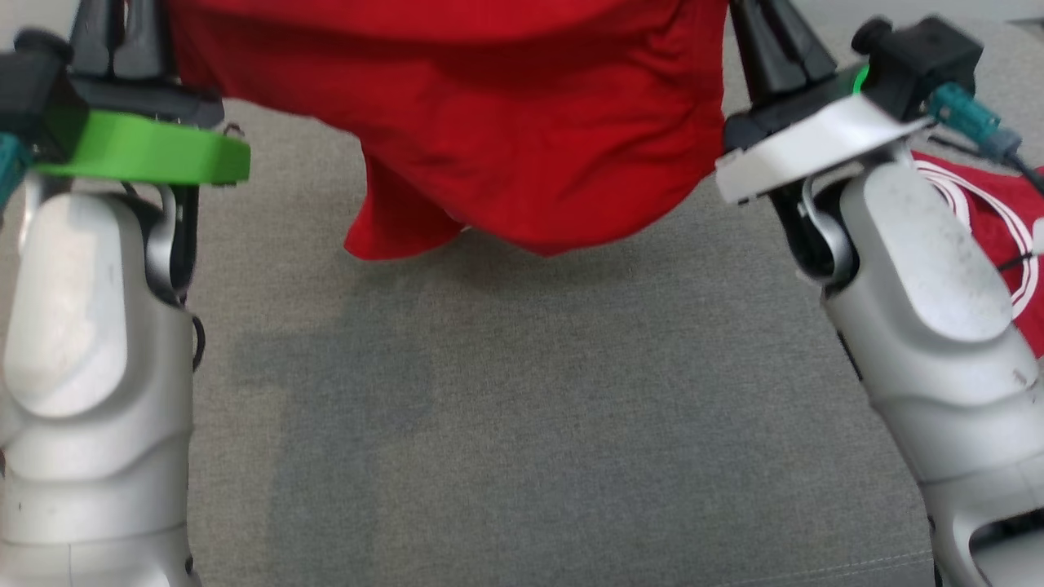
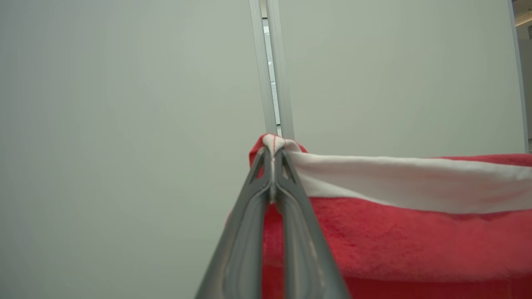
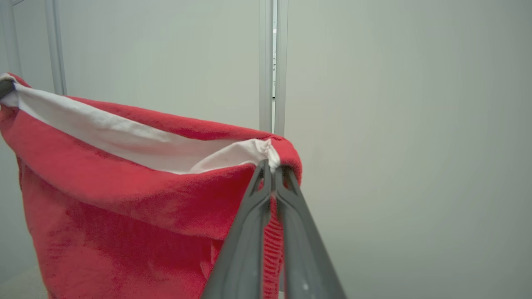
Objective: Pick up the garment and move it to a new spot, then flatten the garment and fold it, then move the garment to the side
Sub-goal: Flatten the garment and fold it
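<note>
Left gripper: I see my left gripper shut tight, its two dark fingers pressed together on a bunched corner of the garment, with a small tuft of cloth poking out above the tips.
Right gripper: my right gripper is closed the same way, pinching the opposite corner, with no gap between the fingers.
Garment position: it hangs between my two grippers, high in the head view, stretched from one pinch to the other and sagging in the middle.
Garment look: bright red fleece-like cloth with a white band running along the top edge between the two held corners.
Lower edge: a loose flap and a rounded fold droop towards the grey surface; I cannot tell whether they touch it.
Surface: grey woven fabric, with a soft shadow lying under the hanging cloth.
Arms: both pale forearms rise at the sides of the head view, the left carrying a green bracket, the right a white bracket.
Other cloth: a second red piece with white lines lies on the surface behind my right forearm, partly hidden by it.
Background: both wrist views look at a plain pale wall split by a vertical frame strip.
</note>
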Tool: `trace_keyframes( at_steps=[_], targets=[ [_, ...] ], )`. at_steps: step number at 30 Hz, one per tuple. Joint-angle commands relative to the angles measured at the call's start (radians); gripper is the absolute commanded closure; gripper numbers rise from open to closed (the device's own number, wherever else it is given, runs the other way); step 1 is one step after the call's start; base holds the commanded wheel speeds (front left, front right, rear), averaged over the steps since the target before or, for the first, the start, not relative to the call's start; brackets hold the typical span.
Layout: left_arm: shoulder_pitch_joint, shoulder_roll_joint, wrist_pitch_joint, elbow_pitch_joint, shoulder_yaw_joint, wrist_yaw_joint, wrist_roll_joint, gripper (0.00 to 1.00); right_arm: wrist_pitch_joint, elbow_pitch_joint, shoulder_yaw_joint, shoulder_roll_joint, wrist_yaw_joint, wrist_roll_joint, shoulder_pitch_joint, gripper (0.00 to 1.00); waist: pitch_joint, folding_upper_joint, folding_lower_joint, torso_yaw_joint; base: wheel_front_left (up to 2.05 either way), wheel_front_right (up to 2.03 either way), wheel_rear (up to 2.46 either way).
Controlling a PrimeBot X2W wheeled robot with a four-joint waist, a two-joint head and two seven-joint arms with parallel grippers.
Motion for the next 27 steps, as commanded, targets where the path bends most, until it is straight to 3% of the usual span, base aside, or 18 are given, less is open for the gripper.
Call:
trace_keyframes(
  at_steps=[1,7,12,18,27],
  targets=[
    [-0.061,0.006,0.0,0.031,-0.003,0.001,0.021,1.0,-0.002,0.03,-0.004,-0.005,0.0,-0.017,-0.063,1.0,0.134,0.0,0.0,0.025,0.0,0.0,0.0],
    [-0.312,0.002,0.0,0.075,0.011,0.074,0.09,1.0,-0.003,0.058,-0.116,-0.019,0.0,-0.102,-0.306,1.0,0.256,0.0,0.0,0.063,0.0,0.0,0.0],
    [-0.363,-0.008,0.0,0.005,0.032,0.096,0.088,1.0,-0.002,0.039,-0.187,-0.019,-0.001,-0.16,-0.35,1.0,0.273,0.0,0.0,0.084,0.0,0.0,0.0],
    [-0.161,-0.037,0.0,-0.019,0.017,0.075,0.076,1.0,-0.002,0.001,-0.18,-0.028,-0.001,-0.155,-0.186,1.0,0.256,0.0,0.0,0.089,0.0,0.0,0.0],
    [0.318,-0.088,0.0,0.058,0.023,0.075,0.007,1.0,-0.003,-0.013,-0.107,-0.025,-0.001,-0.033,0.246,1.0,0.187,0.0,0.0,0.071,0.0,0.0,0.0]
  ],
)
